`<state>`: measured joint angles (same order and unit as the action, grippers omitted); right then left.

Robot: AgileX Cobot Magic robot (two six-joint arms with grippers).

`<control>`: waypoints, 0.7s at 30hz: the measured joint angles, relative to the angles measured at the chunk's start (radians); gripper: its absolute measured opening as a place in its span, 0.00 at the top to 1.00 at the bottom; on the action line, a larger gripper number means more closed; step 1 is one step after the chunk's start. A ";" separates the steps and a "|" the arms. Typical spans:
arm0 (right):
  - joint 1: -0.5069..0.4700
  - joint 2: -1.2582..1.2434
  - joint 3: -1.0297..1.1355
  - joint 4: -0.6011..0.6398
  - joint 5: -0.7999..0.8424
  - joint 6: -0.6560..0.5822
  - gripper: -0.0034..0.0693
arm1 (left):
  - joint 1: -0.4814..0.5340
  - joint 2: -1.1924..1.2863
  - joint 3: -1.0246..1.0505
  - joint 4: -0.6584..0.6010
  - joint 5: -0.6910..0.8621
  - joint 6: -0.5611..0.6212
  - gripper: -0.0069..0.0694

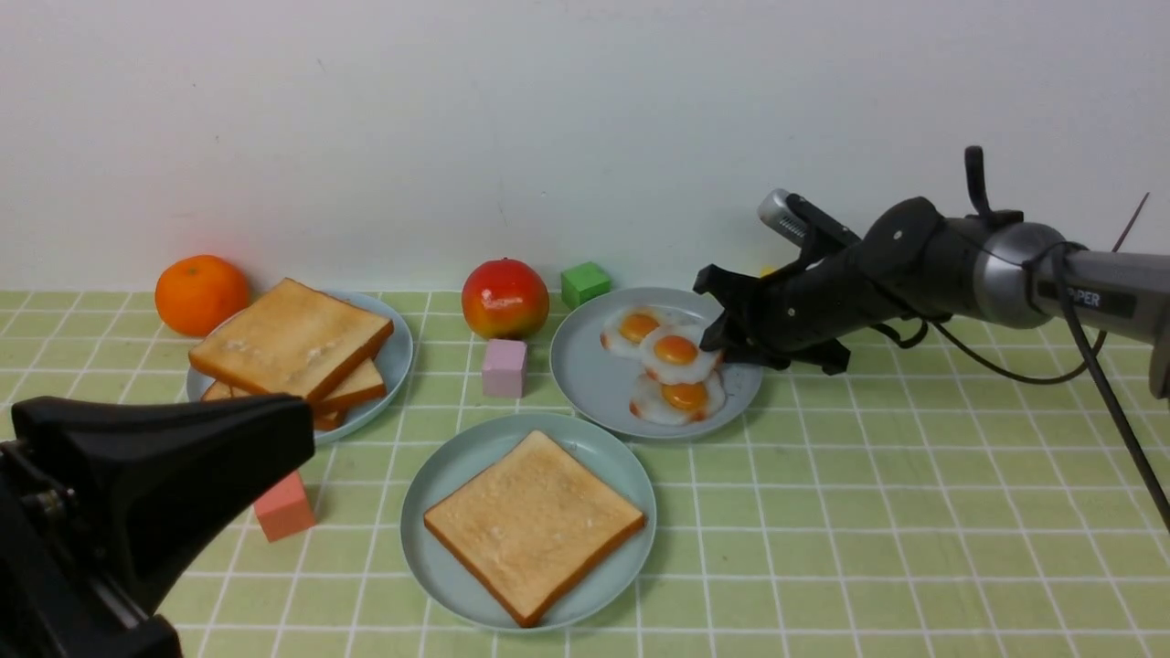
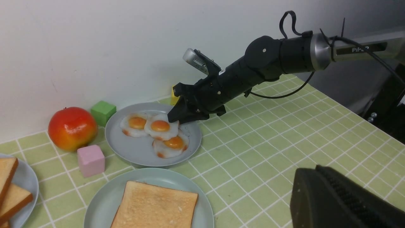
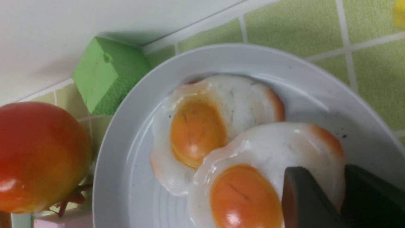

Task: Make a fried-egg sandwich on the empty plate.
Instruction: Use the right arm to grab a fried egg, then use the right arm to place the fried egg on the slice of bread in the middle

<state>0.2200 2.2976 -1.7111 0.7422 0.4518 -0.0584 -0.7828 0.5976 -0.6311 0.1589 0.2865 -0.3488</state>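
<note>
You see the pale mint-teal round plastic plate (image 1: 430, 493) to the left of the right claw (image 1: 717, 345) and nearer you. One square golden-brown toy toast slice (image 1: 535, 521) lies flat on it. The white, orange-yolked fried egg (image 1: 676, 352) lies at the claw's fingertips.

My left gripper (image 1: 183, 466), at 8 o'clock from the mint plate (image 1: 439, 475), was cut off by the picture edge. It hid part of the lower toast slices (image 1: 361, 388) and of a salmon block (image 1: 285, 512). My right gripper (image 1: 717, 343) covered the fried egg (image 1: 676, 352) at its 3 o'clock edge, so grip could not be determined. A yellow block (image 2: 173, 96) lay mostly behind it.
</note>
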 joint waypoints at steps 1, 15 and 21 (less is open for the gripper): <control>0.000 0.000 0.000 0.000 0.000 0.000 0.72 | 0.000 0.000 0.000 0.000 0.000 0.000 0.89; 0.000 -0.105 0.002 -0.016 0.002 -0.050 0.83 | 0.000 0.000 0.000 0.001 0.001 0.000 0.89; 0.000 -0.183 0.003 0.018 0.094 -0.145 0.83 | 0.000 0.000 0.000 0.061 0.058 -0.002 0.89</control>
<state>0.2200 2.1151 -1.7080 0.7597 0.5457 -0.2035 -0.7828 0.5976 -0.6311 0.2198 0.3440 -0.3507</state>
